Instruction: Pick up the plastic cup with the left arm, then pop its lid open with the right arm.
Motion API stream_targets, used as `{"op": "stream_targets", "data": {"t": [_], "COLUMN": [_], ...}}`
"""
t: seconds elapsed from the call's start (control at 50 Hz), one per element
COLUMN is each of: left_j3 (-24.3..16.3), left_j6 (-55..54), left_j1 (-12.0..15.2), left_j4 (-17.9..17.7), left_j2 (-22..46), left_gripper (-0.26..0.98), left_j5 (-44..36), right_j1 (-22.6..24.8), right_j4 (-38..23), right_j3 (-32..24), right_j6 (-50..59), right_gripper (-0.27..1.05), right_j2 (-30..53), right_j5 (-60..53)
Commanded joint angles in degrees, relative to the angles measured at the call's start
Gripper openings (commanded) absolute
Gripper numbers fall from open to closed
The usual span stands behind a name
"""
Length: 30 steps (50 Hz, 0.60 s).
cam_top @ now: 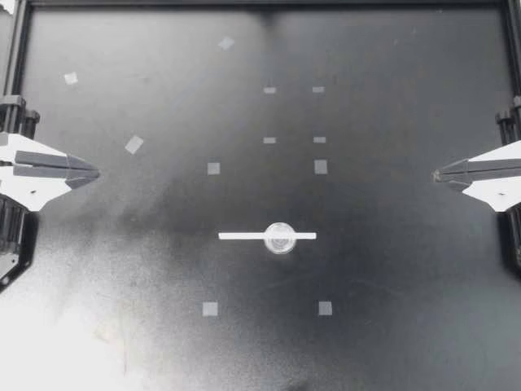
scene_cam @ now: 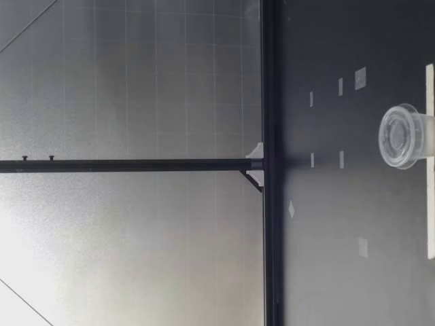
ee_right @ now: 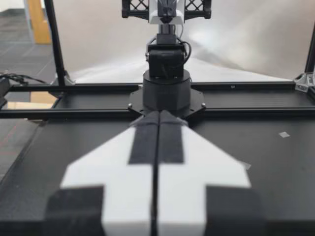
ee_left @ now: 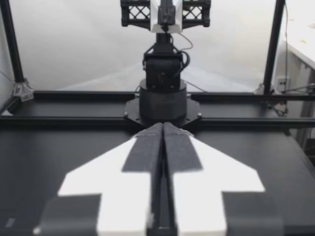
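Cup (cam_top: 279,238) stands upright on a white strip (cam_top: 244,235) near the middle of the bench (cam_top: 391,269), well apart from both arms. I see my left end effector (cam_top: 96,173) at its own side of the bench, fingers clenched together with nothing between them. My right end effector (cam_top: 435,174) faces it from the opposite side, clenched the same way. Only flat tape squares (cam_top: 213,169) lie on the bench between them and the cup.

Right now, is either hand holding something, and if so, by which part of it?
Nothing is held. My left hand and my right hand are shut and empty; the clear cup stands untouched on the white strip.
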Motion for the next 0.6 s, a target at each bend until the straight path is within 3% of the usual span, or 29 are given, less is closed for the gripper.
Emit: {"op": "stream_targets", "data": {"t": [0.0, 0.12, 0.34, 0.58], "left_j3": [0.5, 0.7, -1.5, -6.3], "left_j6": [1.1, -0.3, -0.1, 0.5], "left_j1": [0.8, 0.8, 0.8, 1.0], "left_j4": [0.0, -0.3, -1.3, -1.4], "left_j2": [-0.7, -0.2, 1.8, 9.3], "left_gripper": [0.04, -0.06, -0.06, -0.06], "left_j5": [-1.0, -0.9, 0.6, 5.4], "right_j1": [-0.2, -0.2, -0.6, -2.0], "right_j4": [0.0, 0.2, 0.4, 0.4], "right_j3": [-0.7, -0.8, -2.2, -9.7], "right_j6": [0.1, 1.1, 4.3, 5.7], "right_gripper": [0.03, -0.13, -0.14, -0.14], "right_j2": [-0.3, -1.8, -1.0, 5.0], "right_j5": [-0.4, -0.4, 5.6, 16.3]}}
